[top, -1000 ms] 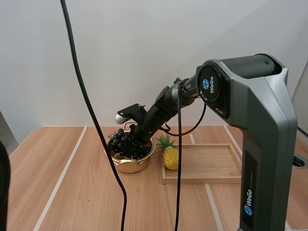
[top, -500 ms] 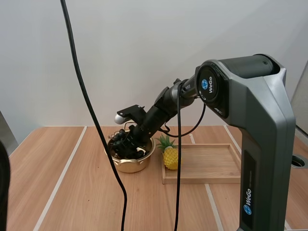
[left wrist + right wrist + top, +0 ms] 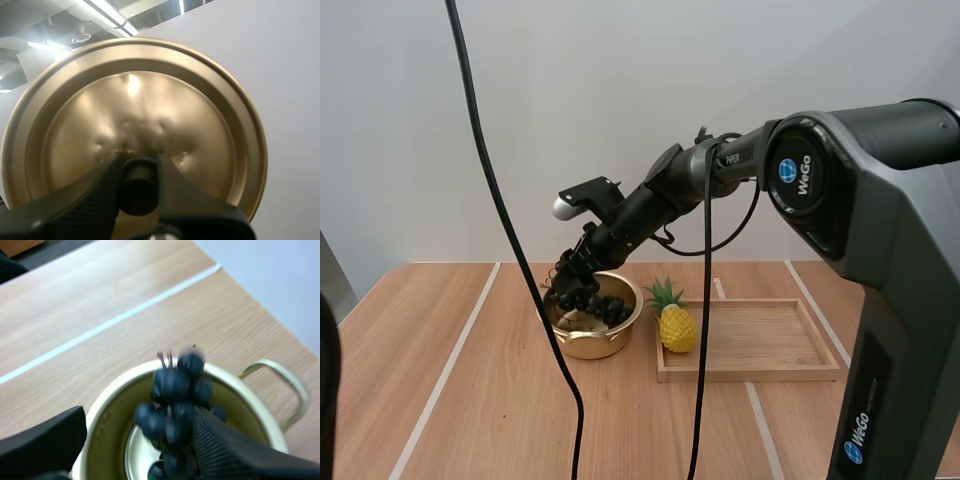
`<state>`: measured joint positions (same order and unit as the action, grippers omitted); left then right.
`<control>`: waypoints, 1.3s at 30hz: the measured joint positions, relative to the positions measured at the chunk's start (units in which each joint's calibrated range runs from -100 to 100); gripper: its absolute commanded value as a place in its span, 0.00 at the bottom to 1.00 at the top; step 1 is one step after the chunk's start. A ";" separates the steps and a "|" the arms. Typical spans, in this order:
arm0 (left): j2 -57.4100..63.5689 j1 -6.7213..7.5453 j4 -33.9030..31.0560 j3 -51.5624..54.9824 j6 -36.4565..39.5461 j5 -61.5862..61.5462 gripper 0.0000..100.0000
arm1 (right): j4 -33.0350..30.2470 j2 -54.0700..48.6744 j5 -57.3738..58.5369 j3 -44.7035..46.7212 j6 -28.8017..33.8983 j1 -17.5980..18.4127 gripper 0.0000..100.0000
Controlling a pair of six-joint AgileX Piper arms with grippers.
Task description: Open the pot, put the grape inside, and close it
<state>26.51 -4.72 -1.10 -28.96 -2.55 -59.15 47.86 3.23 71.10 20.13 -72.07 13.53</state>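
- High view: gold pot [image 3: 588,346] standing open on the wooden table [image 3: 470,400], with a bunch of grapes [image 3: 606,308] inside, dark and near-black, heaped toward the right of the rim.
- Right gripper [image 3: 568,288] just above the pot's left rim, on an arm slanting down from the upper right.
- Wooden tray [image 3: 760,342] to the right of the pot, with a toy pineapple [image 3: 677,326] at its left end, just beside the pot.
- Left wrist view: left gripper [image 3: 138,172] clamped on the black knob [image 3: 138,189] of the gold lid [image 3: 150,105]. Lid round, face-on, with a ridged rim and shallow dents around the centre.
- Right wrist view: fingers [image 3: 45,440] spread wide, pinching nothing. Grapes between them at the pot's mouth, round blue-black berries with short reddish stems on top. Contact with the nearer finger impossible to tell. Loop handle on the pot's side.
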 measured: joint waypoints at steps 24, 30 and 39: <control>0.00 0.00 0.00 0.00 0.00 0.16 0.00 | -9.86 -21.40 2.73 0.00 10.67 -7.56 1.00; 0.00 0.00 0.00 0.00 0.00 0.16 0.00 | -10.18 -29.80 13.66 0.00 12.35 -10.45 1.00; 0.00 0.00 0.00 0.00 0.00 0.16 0.00 | -15.82 -42.87 27.58 0.00 17.13 -10.82 1.00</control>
<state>26.51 -4.72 -1.10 -28.96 -2.55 -58.99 32.04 -39.64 98.67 20.13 -54.94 2.71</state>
